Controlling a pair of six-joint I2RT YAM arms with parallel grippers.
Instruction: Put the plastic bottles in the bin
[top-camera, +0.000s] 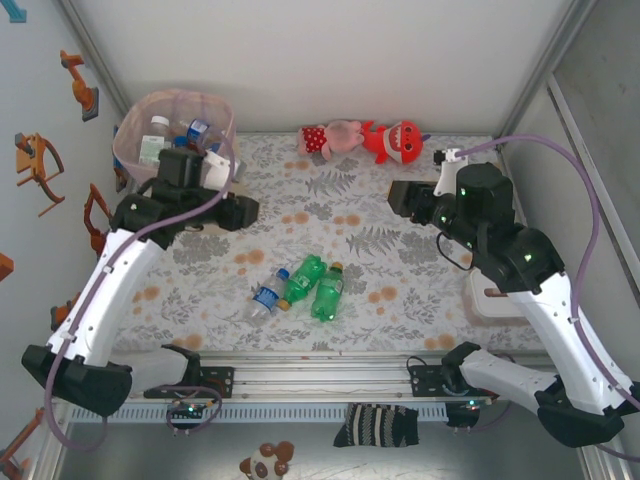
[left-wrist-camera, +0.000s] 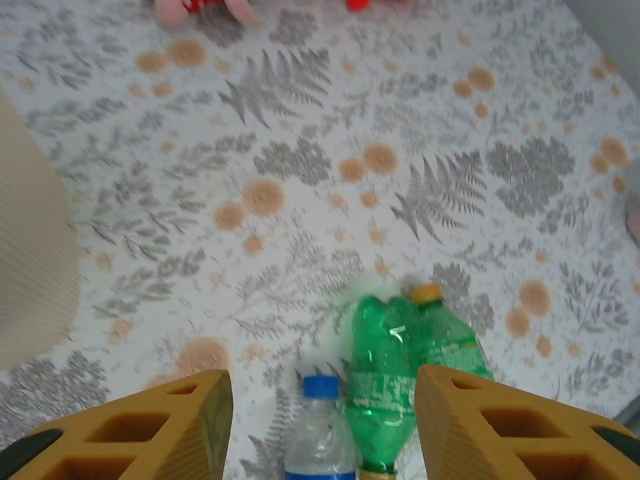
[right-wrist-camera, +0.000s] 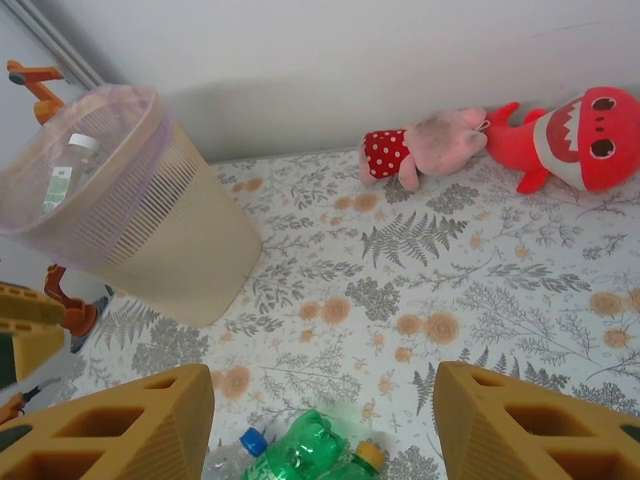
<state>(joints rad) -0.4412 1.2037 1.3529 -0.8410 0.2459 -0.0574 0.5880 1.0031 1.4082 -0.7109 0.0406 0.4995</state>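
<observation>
Three plastic bottles lie together in the middle of the table: a clear one with a blue cap (top-camera: 268, 295) and two green ones (top-camera: 303, 280) (top-camera: 328, 292). The pink mesh bin (top-camera: 180, 93) stands at the far left and holds several bottles. My left gripper (top-camera: 240, 212) hovers just right of the bin, open and empty. In its wrist view the left gripper (left-wrist-camera: 320, 385) frames the clear bottle (left-wrist-camera: 320, 435) and a green bottle (left-wrist-camera: 382, 385) far below. My right gripper (top-camera: 398, 197) hangs open and empty over the right half, and the right gripper (right-wrist-camera: 322, 375) looks toward the bin (right-wrist-camera: 170, 230).
A pink plush (top-camera: 335, 137) and a red plush (top-camera: 393, 141) lie along the back wall. A white block (top-camera: 492, 300) sits at the right edge under the right arm. A striped sock (top-camera: 377, 425) hangs off the front rail.
</observation>
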